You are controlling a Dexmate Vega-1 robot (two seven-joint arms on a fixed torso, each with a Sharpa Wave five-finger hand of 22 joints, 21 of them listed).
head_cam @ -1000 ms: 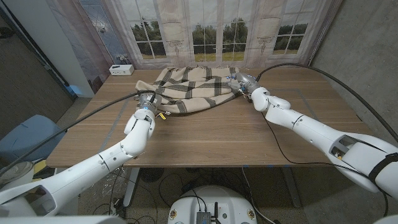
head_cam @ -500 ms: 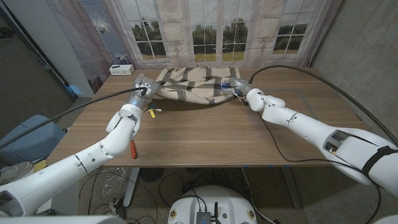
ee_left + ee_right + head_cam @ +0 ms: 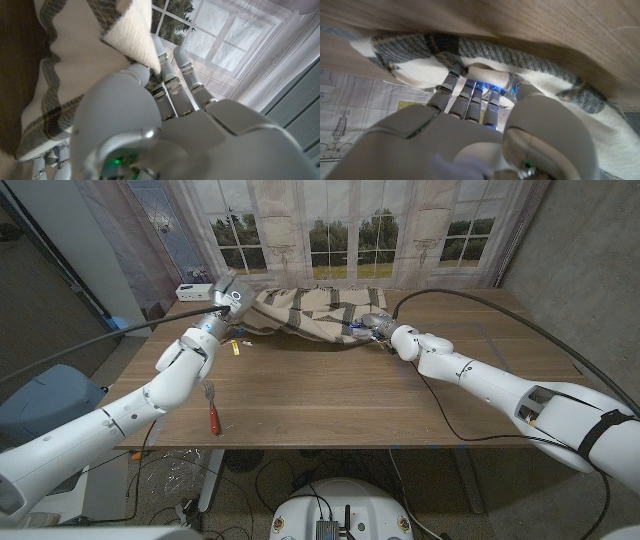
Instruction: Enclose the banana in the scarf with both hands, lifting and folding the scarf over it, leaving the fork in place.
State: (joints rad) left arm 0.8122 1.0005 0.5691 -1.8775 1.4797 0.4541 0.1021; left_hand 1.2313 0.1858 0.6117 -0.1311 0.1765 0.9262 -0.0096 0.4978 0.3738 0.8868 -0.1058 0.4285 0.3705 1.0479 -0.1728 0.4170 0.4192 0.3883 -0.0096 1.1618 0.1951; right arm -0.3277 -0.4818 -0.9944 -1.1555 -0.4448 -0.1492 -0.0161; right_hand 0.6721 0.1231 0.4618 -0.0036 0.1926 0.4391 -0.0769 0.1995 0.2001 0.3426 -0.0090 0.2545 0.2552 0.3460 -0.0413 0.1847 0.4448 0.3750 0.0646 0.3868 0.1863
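Since a second ago my left arm has lifted a corner of the scarf (image 3: 305, 312), no longer hiding the fork (image 3: 211, 411) on the wood near the front-left. My left hand (image 3: 228, 297) pinches a scarf corner, lifted; my right hand (image 3: 374, 326) has its fingers part open at the opposite hem, low at the table. I judge the cloth soft, light and limp, so it sags between my hands; edges are the place to hold. The yellow (image 3: 236, 346) thing beside the scarf is a tag hanging from my left wrist.
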